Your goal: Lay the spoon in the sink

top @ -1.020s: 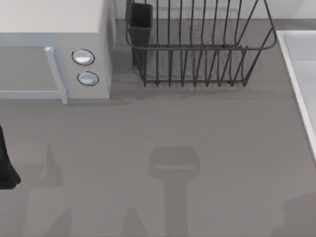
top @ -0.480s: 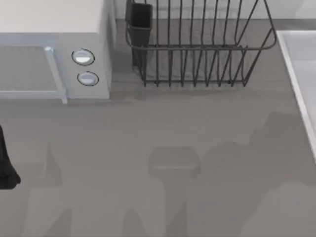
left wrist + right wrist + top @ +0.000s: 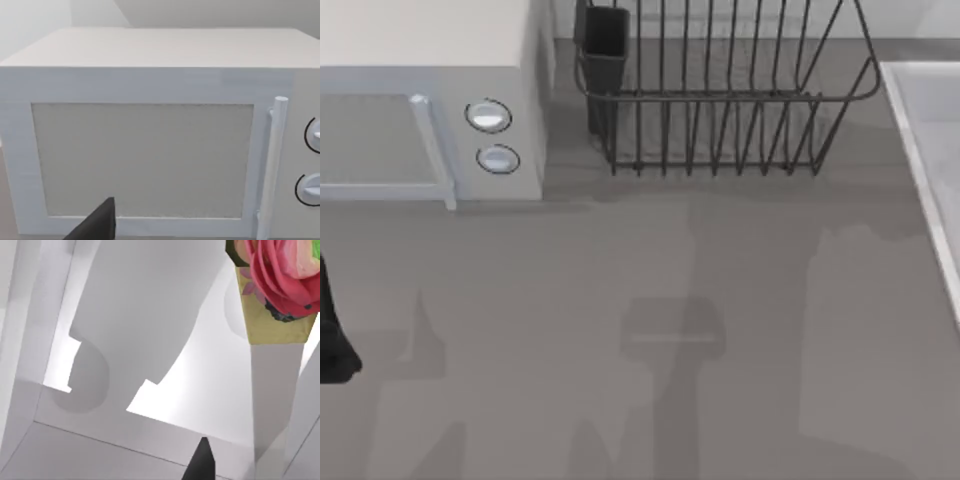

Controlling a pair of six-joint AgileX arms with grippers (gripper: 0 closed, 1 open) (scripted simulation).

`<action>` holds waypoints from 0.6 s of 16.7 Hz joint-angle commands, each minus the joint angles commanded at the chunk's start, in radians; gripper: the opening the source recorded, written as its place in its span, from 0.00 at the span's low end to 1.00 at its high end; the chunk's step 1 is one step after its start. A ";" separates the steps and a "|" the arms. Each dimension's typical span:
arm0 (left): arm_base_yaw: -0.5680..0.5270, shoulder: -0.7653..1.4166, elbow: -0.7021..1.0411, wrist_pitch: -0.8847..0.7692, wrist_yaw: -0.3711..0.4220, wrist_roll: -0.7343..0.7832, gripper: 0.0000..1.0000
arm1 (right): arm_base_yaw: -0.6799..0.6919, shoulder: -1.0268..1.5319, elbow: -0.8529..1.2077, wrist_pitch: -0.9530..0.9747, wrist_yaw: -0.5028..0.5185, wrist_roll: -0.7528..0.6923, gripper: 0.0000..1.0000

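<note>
At the table's left edge in the top view sits the left arm (image 3: 332,340), dark and low, in front of the white microwave (image 3: 430,90); the left wrist view faces the microwave's door, its upright bar handle (image 3: 272,165) and two round knobs, with a dark tip of the left gripper (image 3: 97,225) at the frame's edge; whether that claw is apart or together cannot be told. Further right, at the back of the grey table (image 3: 620,260), stands the dark wire dish rack (image 3: 720,100), with a dark cup (image 3: 605,40) in its left corner; broad shadows lie across the table in front of it. At the far right runs the pale raised rim of the sink (image 3: 920,170). The right wrist view looks onto pale grey-white basin walls and floor; there the spoon (image 3: 277,285) shows partly, its red rounded end cut by the frame's corner and the yellowish part tapering away from it; the long axis runs from the red end roughly towards the dark tip of the right gripper (image 3: 201,462). Whether this claw is apart, together or clamped on the spoon cannot be told.
</note>
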 joint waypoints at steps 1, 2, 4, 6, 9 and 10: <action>0.000 0.000 0.000 0.000 0.000 0.000 1.00 | 0.018 0.052 0.077 -0.018 0.001 0.018 0.00; 0.000 0.000 0.000 0.000 0.000 0.000 1.00 | 0.035 0.098 0.144 -0.033 0.002 0.036 0.00; 0.000 0.000 0.000 0.000 0.000 0.000 1.00 | 0.064 0.167 0.248 -0.054 0.005 0.064 0.00; 0.000 0.000 0.000 0.000 0.000 0.000 1.00 | 0.081 0.208 0.310 -0.066 0.007 0.082 0.00; 0.000 0.000 0.000 0.000 0.000 0.000 1.00 | 0.087 0.222 0.330 -0.069 0.008 0.089 0.00; 0.000 0.000 0.000 0.000 0.000 0.000 1.00 | 0.087 0.222 0.330 -0.069 0.008 0.089 0.00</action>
